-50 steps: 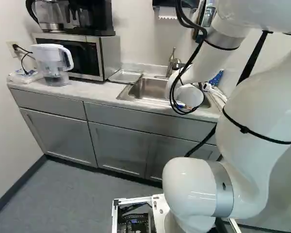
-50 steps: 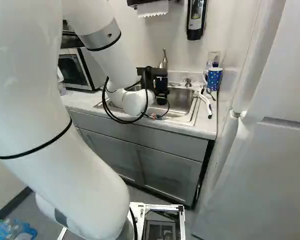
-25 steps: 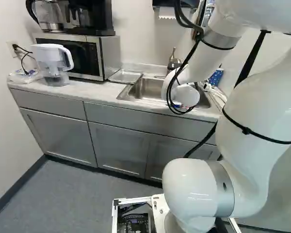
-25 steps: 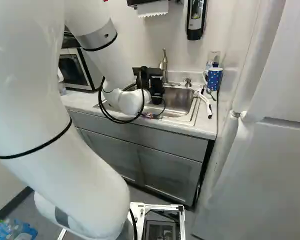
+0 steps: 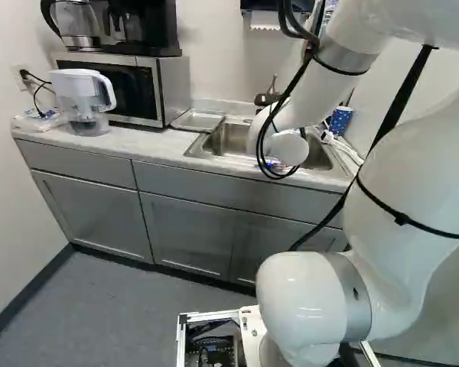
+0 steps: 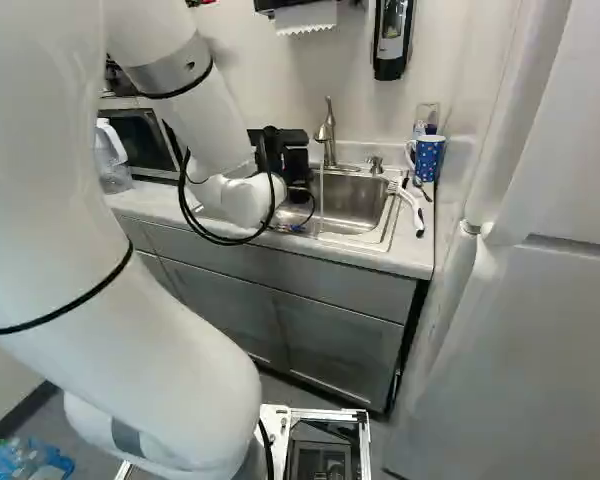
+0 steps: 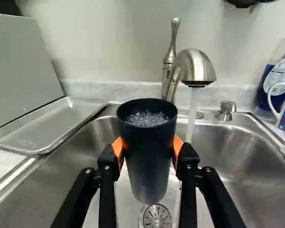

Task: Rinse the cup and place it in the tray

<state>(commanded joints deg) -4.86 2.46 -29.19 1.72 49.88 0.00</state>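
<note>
In the right base view my black gripper [image 6: 285,150] is over the sink's near left part, its fingers hidden by the wrist. In the wrist view the gripper [image 7: 147,146] has its orange pads on two opposite sides of a dark blue cup [image 7: 149,164], shut on it. The cup stands upright above the drain, with bubbly water inside. Water runs from the faucet [image 7: 195,71] beside the cup, falling past it into the sink [image 7: 237,164]. The metal tray [image 7: 80,111] lies on the counter alongside the sink; the left base view shows the tray [image 5: 198,120] beside the microwave.
A microwave [image 5: 138,88] and a water pitcher [image 5: 84,99] stand on the counter. Across the sink are a soap pump [image 7: 225,110], a dotted mug [image 6: 429,158] and a white-handled brush [image 6: 412,205]. A soap dispenser [image 6: 392,38] hangs on the wall, with a white fridge [image 6: 540,300] at the right.
My arm has moved left, carrying the gripper away from the faucet toward the tray side. The faucet and its running stream now show clearly in the right base view. The base has not moved.
</note>
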